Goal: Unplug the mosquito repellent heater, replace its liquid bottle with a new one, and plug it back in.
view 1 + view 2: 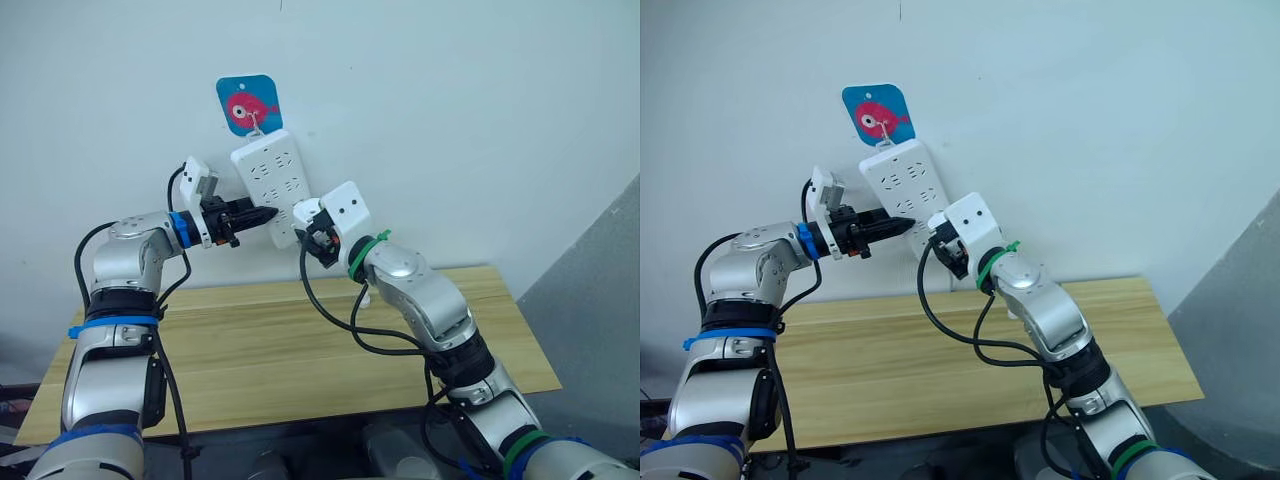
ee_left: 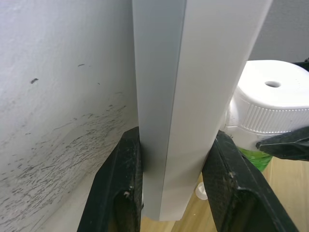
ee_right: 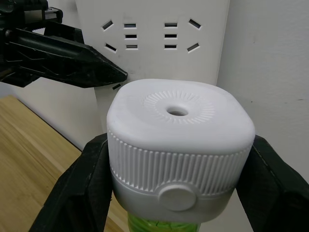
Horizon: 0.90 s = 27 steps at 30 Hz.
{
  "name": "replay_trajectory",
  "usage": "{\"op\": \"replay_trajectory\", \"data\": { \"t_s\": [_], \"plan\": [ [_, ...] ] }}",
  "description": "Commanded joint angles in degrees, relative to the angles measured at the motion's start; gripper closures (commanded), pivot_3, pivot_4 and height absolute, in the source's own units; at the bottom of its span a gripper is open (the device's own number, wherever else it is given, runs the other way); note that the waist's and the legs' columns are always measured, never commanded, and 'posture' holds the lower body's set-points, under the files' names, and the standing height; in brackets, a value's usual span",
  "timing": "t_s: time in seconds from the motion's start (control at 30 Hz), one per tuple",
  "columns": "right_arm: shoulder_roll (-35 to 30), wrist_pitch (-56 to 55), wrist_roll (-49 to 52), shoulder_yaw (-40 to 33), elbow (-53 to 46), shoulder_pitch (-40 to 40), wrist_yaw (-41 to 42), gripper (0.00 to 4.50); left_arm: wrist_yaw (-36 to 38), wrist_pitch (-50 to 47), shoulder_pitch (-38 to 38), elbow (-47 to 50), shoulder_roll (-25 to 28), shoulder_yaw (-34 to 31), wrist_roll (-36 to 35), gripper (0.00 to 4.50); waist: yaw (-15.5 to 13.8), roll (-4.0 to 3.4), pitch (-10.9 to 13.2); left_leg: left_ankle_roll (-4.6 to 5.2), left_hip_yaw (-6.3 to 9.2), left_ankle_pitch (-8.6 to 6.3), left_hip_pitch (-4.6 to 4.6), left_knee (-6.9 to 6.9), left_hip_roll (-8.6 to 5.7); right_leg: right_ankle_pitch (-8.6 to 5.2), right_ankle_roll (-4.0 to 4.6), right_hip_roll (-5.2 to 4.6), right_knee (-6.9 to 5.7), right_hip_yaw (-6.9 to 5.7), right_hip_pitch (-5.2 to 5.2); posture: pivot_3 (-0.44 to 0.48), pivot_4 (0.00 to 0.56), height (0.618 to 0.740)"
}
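The white mosquito repellent heater [image 3: 178,145] is held between the two black fingers [image 3: 79,188] of my right gripper [image 3: 178,193], which is shut on its ribbed sides. A green liquid bottle [image 3: 159,226] sits in its underside. The heater [image 1: 305,212] is up against the front of the white power strip [image 1: 270,170] near the strip's lower end, and its prongs are hidden. My left gripper [image 2: 176,183] is shut on the strip's [image 2: 193,96] front and back faces, just left of the heater [image 2: 270,106].
The strip hangs on the wall from a hook over a blue card with a pink fish [image 1: 248,103]. Below is a wooden table [image 1: 280,340] with a small white object [image 1: 365,297] near its back edge. Black cables loop from my right arm.
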<state>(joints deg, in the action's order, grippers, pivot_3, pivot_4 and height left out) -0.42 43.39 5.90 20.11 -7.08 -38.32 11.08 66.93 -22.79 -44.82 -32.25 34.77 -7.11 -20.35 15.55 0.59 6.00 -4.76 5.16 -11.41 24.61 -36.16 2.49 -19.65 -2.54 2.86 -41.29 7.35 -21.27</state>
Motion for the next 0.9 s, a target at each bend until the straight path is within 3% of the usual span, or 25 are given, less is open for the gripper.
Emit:
{"op": "replay_trajectory", "data": {
  "t_s": [0.03,0.4,0.7,0.83,0.9],
  "plan": [
    [2.43,-3.30,-0.69,0.31,1.23,-2.20,0.56,1.43,0.80,-1.20,-0.30,3.06,-0.07,-0.54,-1.90,3.18,0.04,0.00,0.00,0.00,0.02,0.00,0.00,0.00,0.00,0.00,0.00,0.00,0.00,-0.02,0.01,-0.219,0.073,0.740],
    [4.60,-7.57,-1.05,-1.14,10.88,-6.57,3.64,1.43,1.86,-4.04,1.73,6.93,0.01,0.02,-2.45,3.18,0.73,0.00,0.00,-0.12,0.17,0.14,-0.12,0.05,0.03,0.00,-0.01,0.05,-0.08,-0.12,0.08,-0.210,0.068,0.740],
    [5.51,-7.08,-0.48,-2.21,12.93,-8.09,6.30,1.44,1.27,-2.85,2.43,7.29,0.19,-0.10,-1.91,3.18,1.31,0.00,0.00,-0.11,0.18,0.19,-0.25,0.08,0.06,-0.02,0.00,0.09,-0.34,-0.13,0.08,-0.202,0.064,0.740],
    [5.04,-6.41,-0.67,-2.61,11.00,-6.72,6.52,0.15,-0.20,2.10,2.21,5.07,0.44,-0.22,0.38,3.18,0.92,0.03,-0.02,-0.11,0.22,0.19,-0.23,0.10,0.02,-0.05,0.04,0.08,-0.35,-0.15,0.09,-0.202,0.064,0.740],
    [4.13,-5.18,-0.99,-2.27,9.29,-5.84,6.84,0.00,-0.71,4.08,2.03,4.10,0.51,-0.15,1.20,3.18,0.48,0.03,-0.02,-0.11,0.30,0.18,-0.15,0.15,0.01,0.00,0.14,0.05,-0.22,-0.22,0.06,-0.206,0.062,0.740]
  ]
}}
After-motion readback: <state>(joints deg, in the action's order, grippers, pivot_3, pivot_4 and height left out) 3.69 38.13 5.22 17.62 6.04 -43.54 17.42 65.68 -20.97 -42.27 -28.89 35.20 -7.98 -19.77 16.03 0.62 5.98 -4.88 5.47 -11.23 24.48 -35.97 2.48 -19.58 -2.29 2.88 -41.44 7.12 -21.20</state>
